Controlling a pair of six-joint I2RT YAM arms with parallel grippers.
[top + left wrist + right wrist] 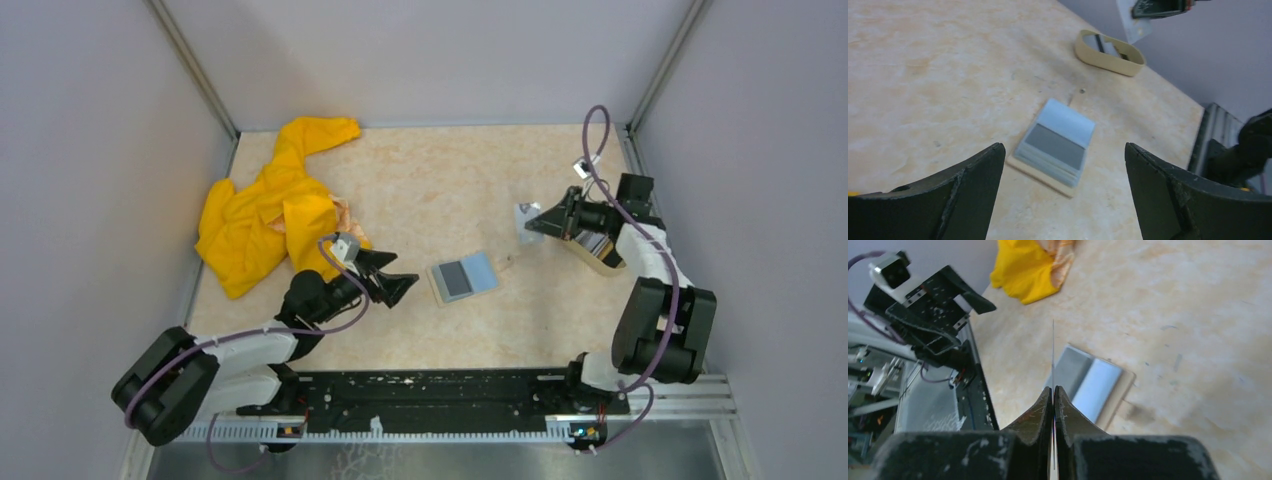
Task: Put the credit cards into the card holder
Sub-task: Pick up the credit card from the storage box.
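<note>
The card holder [464, 276] lies open and flat mid-table, tan outside with grey-blue slots showing. My left gripper [405, 270] hangs open just left of it, and in the left wrist view the card holder [1055, 142] sits beyond and between the spread fingertips of that gripper [1063, 147], untouched. My right gripper [535, 222] is raised to the right of the holder, shut on one credit card [525, 218]. The right wrist view shows that card [1053, 352] edge-on, sticking out past the right gripper [1053, 388], above the card holder [1088, 385]. More credit cards [1103, 45] lie in the dish.
An oval cream-rimmed dish [592, 252] sits under the right arm near the right wall. A crumpled yellow garment [270, 210] covers the far left of the table. Grey walls enclose three sides, and a black rail [440, 395] runs along the near edge.
</note>
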